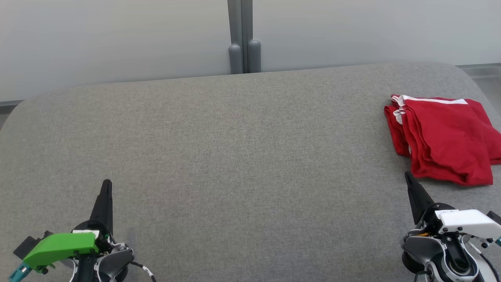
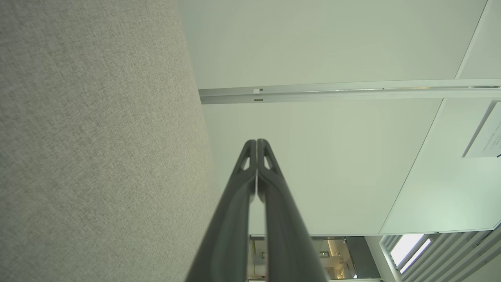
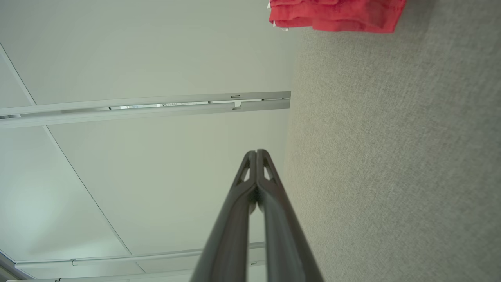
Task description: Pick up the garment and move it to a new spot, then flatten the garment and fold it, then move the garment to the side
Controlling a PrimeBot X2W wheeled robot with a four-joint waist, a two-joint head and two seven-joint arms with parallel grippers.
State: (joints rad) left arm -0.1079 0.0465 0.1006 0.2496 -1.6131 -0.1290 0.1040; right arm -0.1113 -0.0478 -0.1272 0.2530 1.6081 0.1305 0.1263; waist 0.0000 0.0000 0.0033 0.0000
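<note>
A red garment [image 1: 444, 137] with white trim lies folded in layers near the right edge of the grey padded table [image 1: 235, 156]. The right wrist view catches its edge [image 3: 336, 15] at the top. My right gripper [image 1: 408, 176] is shut and empty at the lower right, its tip just short of the garment's near corner. In its own wrist view the right gripper [image 3: 256, 152] has both fingers pressed together. At the lower left, far from the garment, my left gripper [image 1: 107, 182] is shut with nothing in it, its fingers [image 2: 257, 141] touching.
A pale wall with a grey vertical post [image 1: 243, 37] stands behind the table's far edge. The table's rounded corners curve away at the far left and far right. Grey fabric stretches between the two grippers.
</note>
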